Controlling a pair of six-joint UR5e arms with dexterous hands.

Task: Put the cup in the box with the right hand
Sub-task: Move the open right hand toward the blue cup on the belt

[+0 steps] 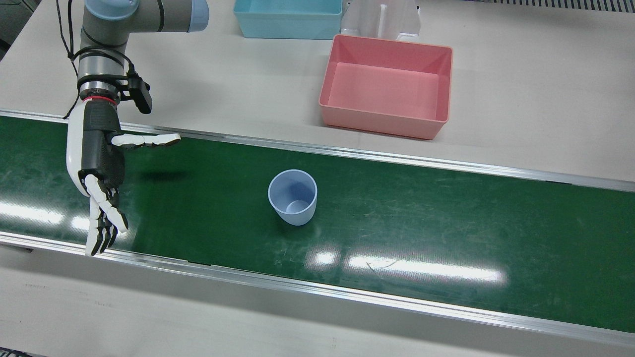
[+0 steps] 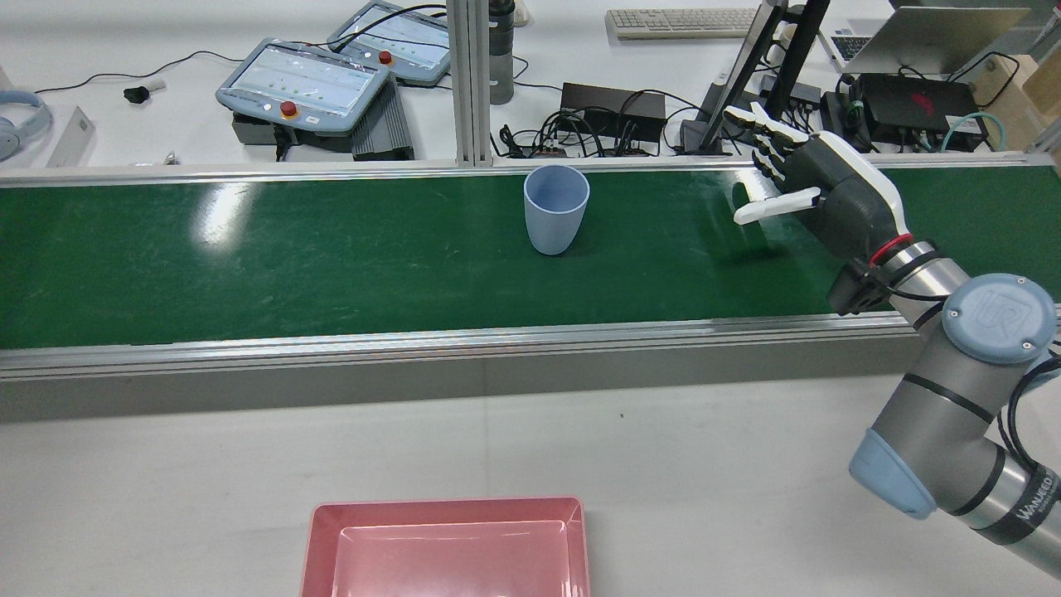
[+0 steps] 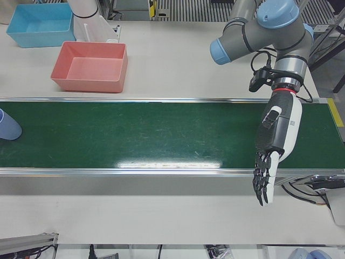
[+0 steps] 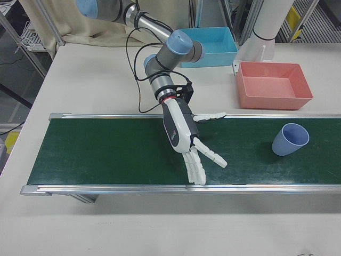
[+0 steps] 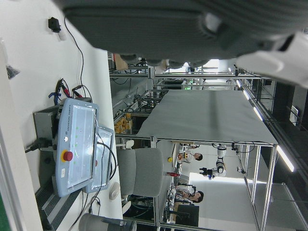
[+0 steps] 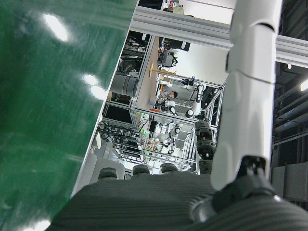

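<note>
A light blue cup (image 1: 292,197) stands upright in the middle of the green conveyor belt (image 1: 446,218); it also shows in the rear view (image 2: 555,209) and the right-front view (image 4: 289,140). The pink box (image 1: 387,126) sits empty on the white table beside the belt, a little past the cup. My right hand (image 1: 101,163) is open, fingers spread, thumb pointing toward the cup, hovering over the belt well apart from it (image 2: 829,195) (image 4: 184,130). My left hand (image 3: 277,135) is open and empty over the far end of the belt.
A blue box (image 1: 287,25) and a white pedestal (image 1: 382,20) stand behind the pink box. The belt has raised metal rails along both edges. Teach pendants and cables lie on the desk beyond the belt (image 2: 307,83).
</note>
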